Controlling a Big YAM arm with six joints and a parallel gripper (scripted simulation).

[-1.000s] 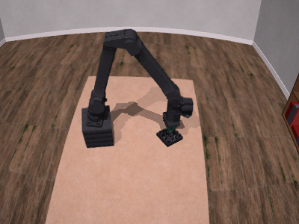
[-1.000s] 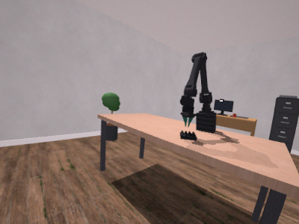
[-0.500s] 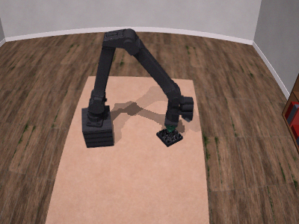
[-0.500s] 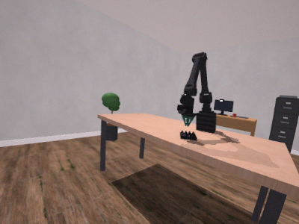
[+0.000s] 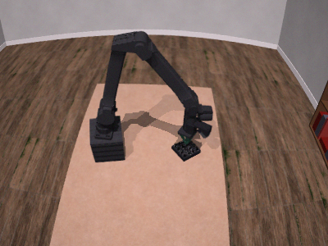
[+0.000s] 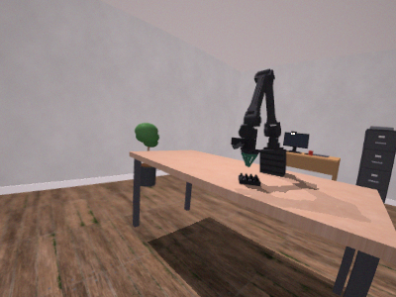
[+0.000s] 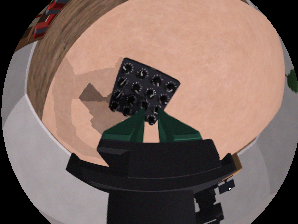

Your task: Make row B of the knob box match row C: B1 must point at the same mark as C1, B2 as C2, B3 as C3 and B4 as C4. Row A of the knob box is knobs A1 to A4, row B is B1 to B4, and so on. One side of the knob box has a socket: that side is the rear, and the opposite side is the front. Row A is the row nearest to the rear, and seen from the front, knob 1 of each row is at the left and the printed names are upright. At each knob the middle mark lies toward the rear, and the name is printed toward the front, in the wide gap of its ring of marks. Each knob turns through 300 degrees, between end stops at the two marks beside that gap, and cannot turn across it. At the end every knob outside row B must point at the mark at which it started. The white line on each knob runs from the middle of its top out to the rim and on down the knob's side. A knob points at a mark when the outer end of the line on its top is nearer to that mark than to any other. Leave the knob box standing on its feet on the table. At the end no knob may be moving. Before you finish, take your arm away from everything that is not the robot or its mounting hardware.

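Note:
The knob box (image 5: 187, 151) (image 6: 248, 179) (image 7: 144, 87) is a small black square block with several rows of dark knobs. It stands flat on the tan table (image 5: 135, 197) (image 6: 208, 165), right of the arm's base. The knob lines and marks are visible in the wrist view. My gripper (image 5: 186, 140) (image 6: 249, 161) (image 7: 152, 121) has green fingers pointing down. It hangs a little above the box's near edge and touches no knob. The fingers stand a narrow gap apart with nothing between them.
The arm's black base block (image 5: 107, 141) (image 6: 273, 162) stands on the table left of the box. The table's right edge (image 5: 219, 164) is close to the box. A bookshelf (image 5: 321, 131), a plant (image 6: 147, 135) and a filing cabinet (image 6: 375, 158) stand off the table.

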